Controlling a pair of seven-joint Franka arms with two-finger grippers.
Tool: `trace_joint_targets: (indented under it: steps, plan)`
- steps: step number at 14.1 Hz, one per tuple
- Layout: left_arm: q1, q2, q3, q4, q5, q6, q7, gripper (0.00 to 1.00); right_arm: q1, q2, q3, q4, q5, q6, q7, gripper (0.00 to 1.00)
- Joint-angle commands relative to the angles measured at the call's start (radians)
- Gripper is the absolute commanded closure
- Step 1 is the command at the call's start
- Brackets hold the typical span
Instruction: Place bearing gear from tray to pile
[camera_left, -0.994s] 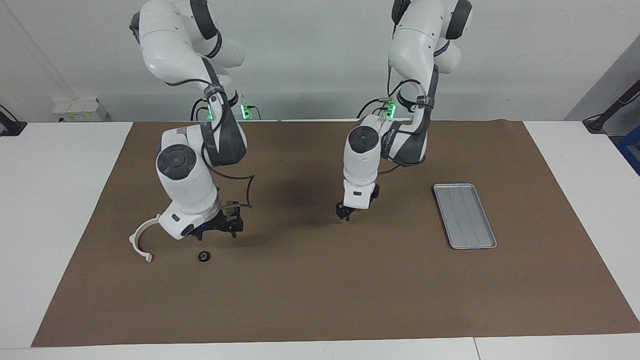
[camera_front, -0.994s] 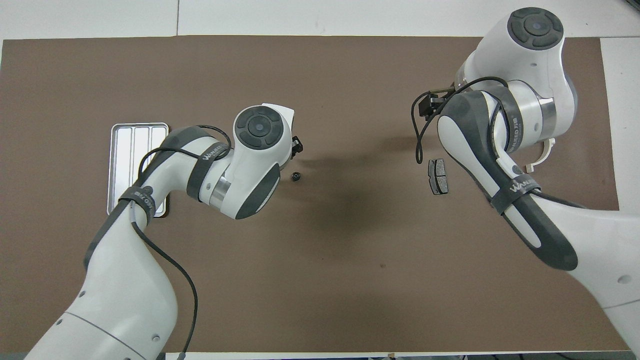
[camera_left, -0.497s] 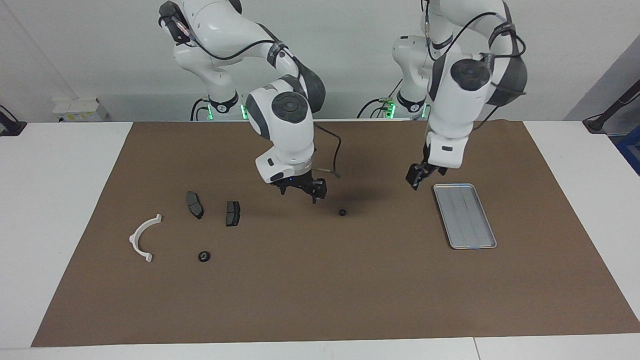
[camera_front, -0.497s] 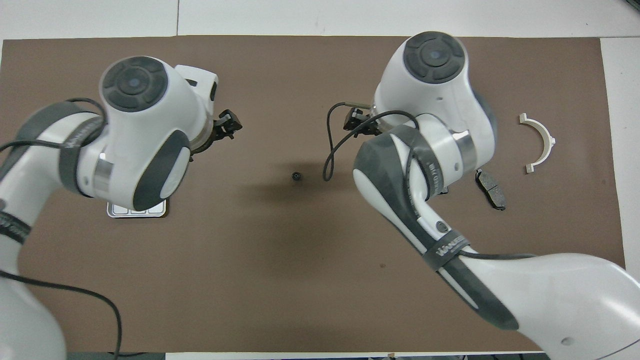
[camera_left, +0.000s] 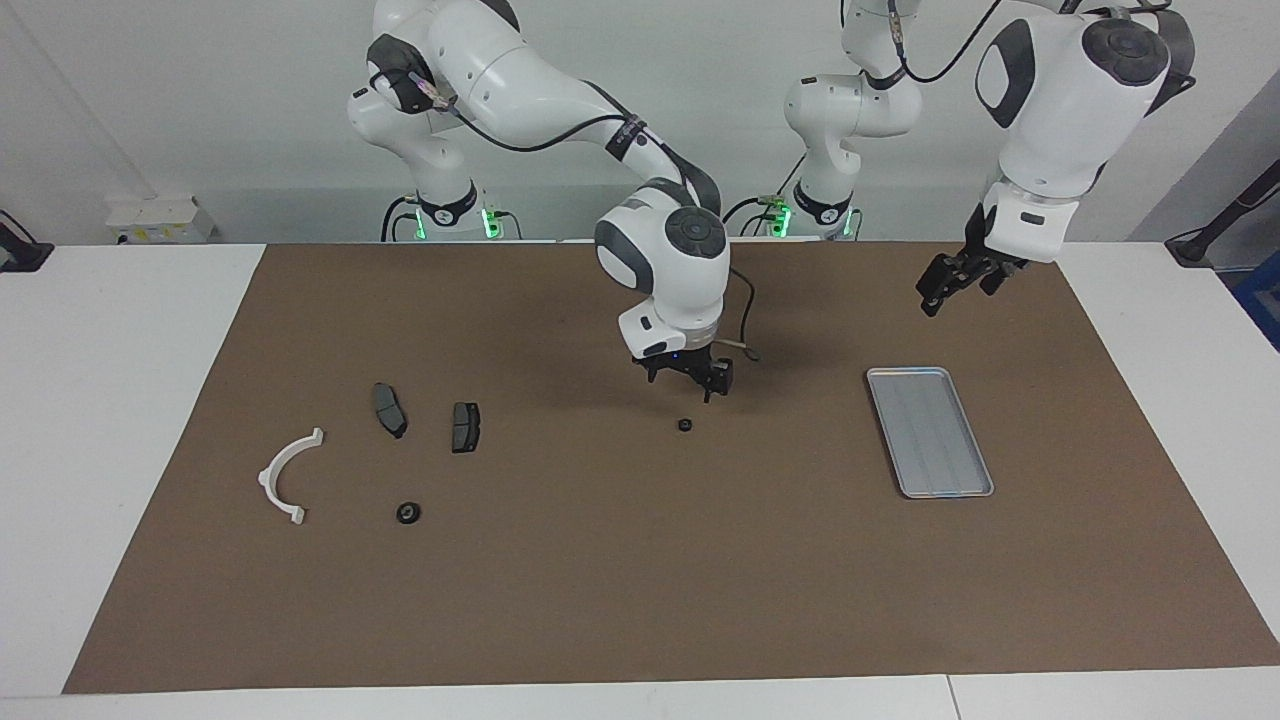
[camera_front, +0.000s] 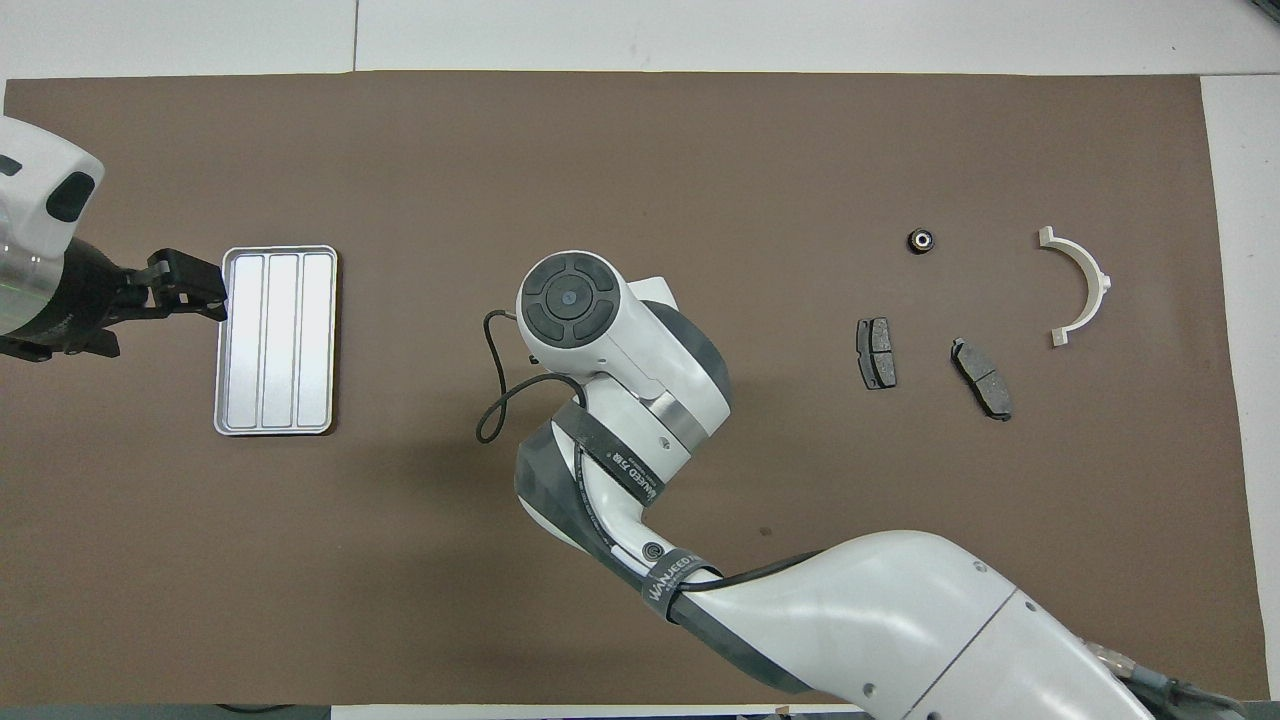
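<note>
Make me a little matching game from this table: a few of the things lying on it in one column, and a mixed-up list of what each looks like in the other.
Things:
1. tray
2. half-ring bracket
3. brake pad
4. bearing gear under the right gripper

Looks:
A. white, curved
B. small, round, black
C. silver-grey, flat, nothing in it
D. dark grey, flat, blocky

Pairs: 1-C, 2-A, 3-D, 4-B
</note>
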Motion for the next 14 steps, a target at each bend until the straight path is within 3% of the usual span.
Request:
trace_joint_targets:
  steps: [1, 14]
  plan:
    - [0.049, -0.015, -0.032, -0.025, -0.019, -0.001, 0.068, 0.0, 0.002, 0.036, -0.002, 0.008, -0.04, 0.036, 0.029, 0.0]
    - [0.049, -0.003, -0.032, -0.01, -0.019, 0.001, 0.093, 0.0, 0.006, 0.084, -0.003, 0.005, -0.083, 0.108, 0.044, 0.01]
